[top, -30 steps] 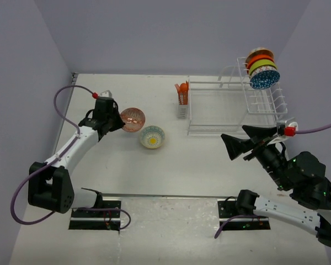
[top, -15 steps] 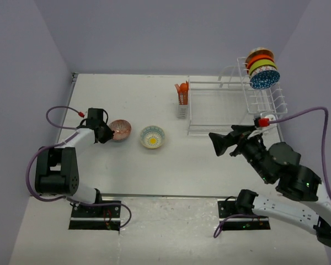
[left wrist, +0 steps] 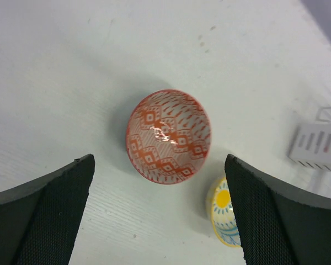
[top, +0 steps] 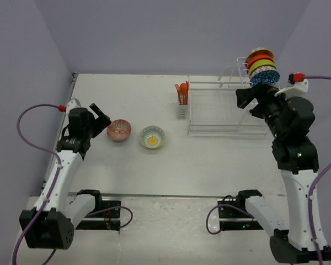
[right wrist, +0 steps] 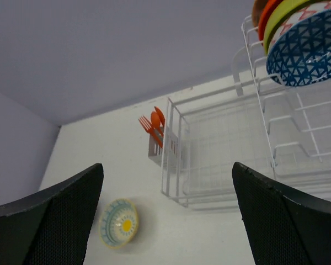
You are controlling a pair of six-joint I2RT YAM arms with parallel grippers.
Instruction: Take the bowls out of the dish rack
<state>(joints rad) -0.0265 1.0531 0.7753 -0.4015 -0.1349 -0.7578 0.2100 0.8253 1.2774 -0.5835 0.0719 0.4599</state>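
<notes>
Top external: two bowls are out on the tabletop (top: 209, 165). The red-patterned bowl (top: 119, 130) and the yellow-centre bowl (top: 153, 137), at its 3 o'clock, sit upright, near each other but apart. Four more sit on edge in the raised slots at the dish rack's (top: 220, 132) 1 o'clock corner: blue-patterned bowl (top: 264, 78) frontmost, then lime-green bowl (top: 263, 67), orange bowl (top: 260, 57) and tan bowl (top: 259, 51). We judge about a third done, four left.

Left jaws are spread wide and empty. Left wrist shows them hovering over the red-patterned bowl, not touching it. Right jaws are also wide apart and empty, near the blue-patterned bowl at its 7 o'clock. We'd take that one next. The utensil caddy (top: 182, 102) at the rack's 9 o'clock is out of scope.
</notes>
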